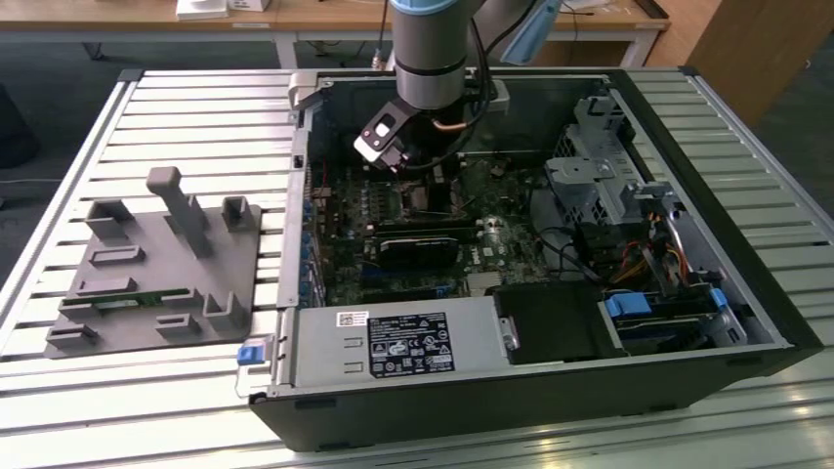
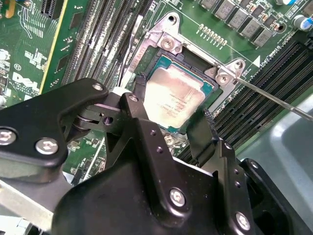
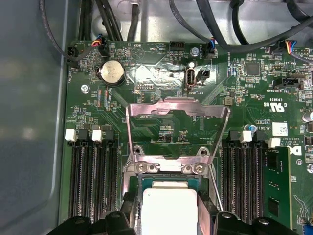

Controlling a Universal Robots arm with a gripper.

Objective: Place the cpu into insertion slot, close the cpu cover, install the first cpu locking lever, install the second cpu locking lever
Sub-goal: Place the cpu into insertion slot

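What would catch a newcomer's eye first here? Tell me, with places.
The silvery cpu lies in the insertion slot, with the black gripper right over it. In the first wrist view the cpu cover stands raised open at the slot's edge. In the exterior view the arm reaches down into an open computer case.

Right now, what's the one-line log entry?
claw: open over cpu | cpu: at insertion slot | cpu cover: raised open | locking lever: unlatched
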